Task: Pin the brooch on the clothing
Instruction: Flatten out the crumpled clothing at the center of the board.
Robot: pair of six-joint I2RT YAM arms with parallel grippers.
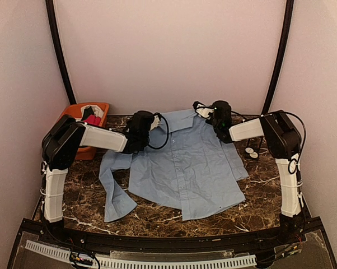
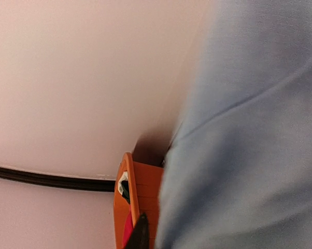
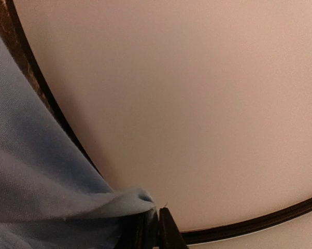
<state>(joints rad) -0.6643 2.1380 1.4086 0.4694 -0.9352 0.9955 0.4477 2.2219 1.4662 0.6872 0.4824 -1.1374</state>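
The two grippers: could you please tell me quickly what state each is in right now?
Left gripper: closed, pinching the light blue long-sleeved button-up shirt near its collar.
Right gripper: closed, pinching the same shirt's fabric.

walls (image 1: 168, 50): plain pale pink | tabletop (image 1: 151, 221): dark brown marble, white veins | corner poles (image 1: 57, 50): 2, black, curved

On the table (image 1: 157, 219), shirt (image 1: 185, 168) at centre, bin (image 1: 89, 152) at back left, discs (image 1: 251, 151) beside the shirt's right edge
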